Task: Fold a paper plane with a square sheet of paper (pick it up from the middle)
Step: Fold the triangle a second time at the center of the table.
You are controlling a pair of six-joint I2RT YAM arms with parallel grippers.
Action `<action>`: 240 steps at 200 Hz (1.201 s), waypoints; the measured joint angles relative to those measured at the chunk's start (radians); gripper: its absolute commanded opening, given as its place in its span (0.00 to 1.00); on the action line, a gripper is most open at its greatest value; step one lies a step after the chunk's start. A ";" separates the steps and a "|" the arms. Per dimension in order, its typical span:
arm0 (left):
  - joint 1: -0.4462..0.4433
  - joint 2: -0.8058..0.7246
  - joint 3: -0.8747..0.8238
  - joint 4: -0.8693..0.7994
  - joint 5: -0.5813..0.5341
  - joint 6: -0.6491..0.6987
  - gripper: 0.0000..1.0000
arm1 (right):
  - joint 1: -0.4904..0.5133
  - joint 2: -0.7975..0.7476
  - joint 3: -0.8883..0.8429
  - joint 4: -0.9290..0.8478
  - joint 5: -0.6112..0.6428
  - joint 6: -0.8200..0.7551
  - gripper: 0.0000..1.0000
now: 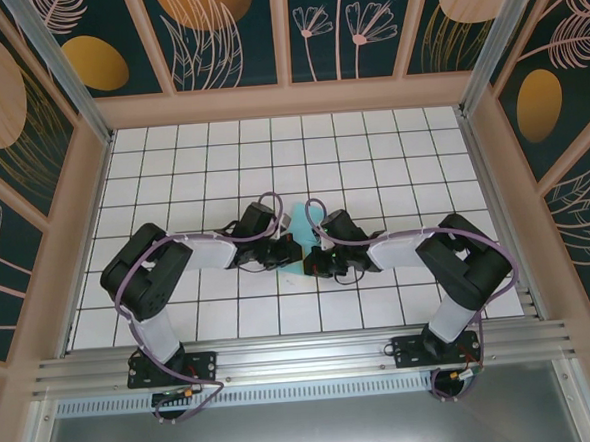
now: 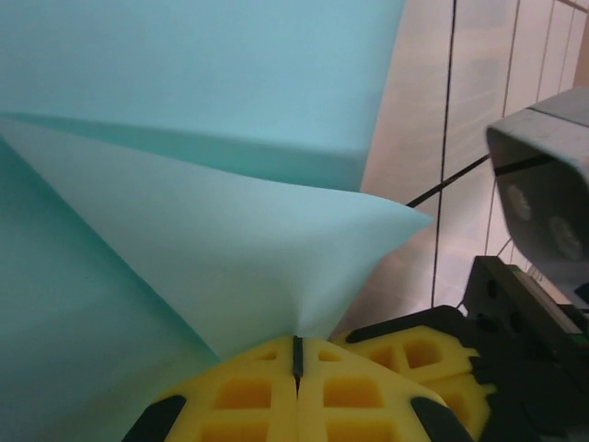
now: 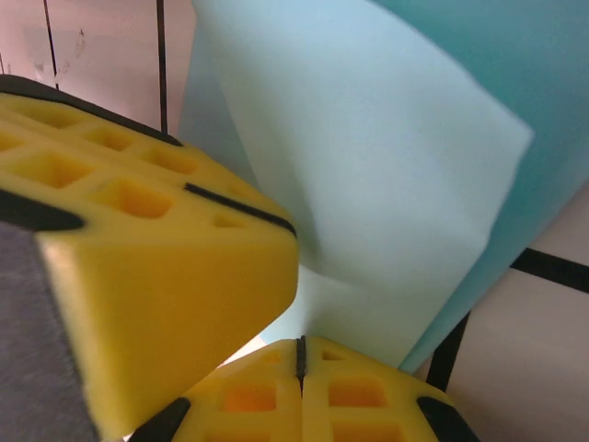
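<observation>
- Top external: the paper (image 1: 301, 224) is held between the left gripper (image 1: 291, 251) and right gripper (image 1: 313, 258), where the arms meet.
- Wrist views: both clamp closed on it.
- It is loosely bent, with no dart yet; most folding likely remains.

Turquoise paper (image 2: 230, 249), white black-gridded table (image 1: 172, 178) (yellow pincer pads (image 2: 244, 396))

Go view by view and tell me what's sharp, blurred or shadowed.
Top external: evenly lit and sharp, no glare, the sheet of paper a small patch between the arms. Left wrist: the paper is soft, shaded under its fold; left gripper crisper. Right wrist: the left gripper's finger looms blurred; right gripper sharper.
</observation>
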 measured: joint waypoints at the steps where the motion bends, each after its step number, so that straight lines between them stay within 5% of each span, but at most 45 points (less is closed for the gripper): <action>1: 0.000 0.000 0.000 0.000 0.000 0.000 0.01 | 0.000 0.000 0.000 0.000 0.000 0.000 0.01; 109: -0.007 0.015 0.025 -0.034 -0.119 -0.034 0.00 | 0.000 0.013 0.021 -0.018 0.012 -0.024 0.00; 240: 0.121 0.047 0.081 -0.040 -0.177 -0.014 0.03 | -0.001 0.013 0.024 -0.026 0.012 -0.072 0.00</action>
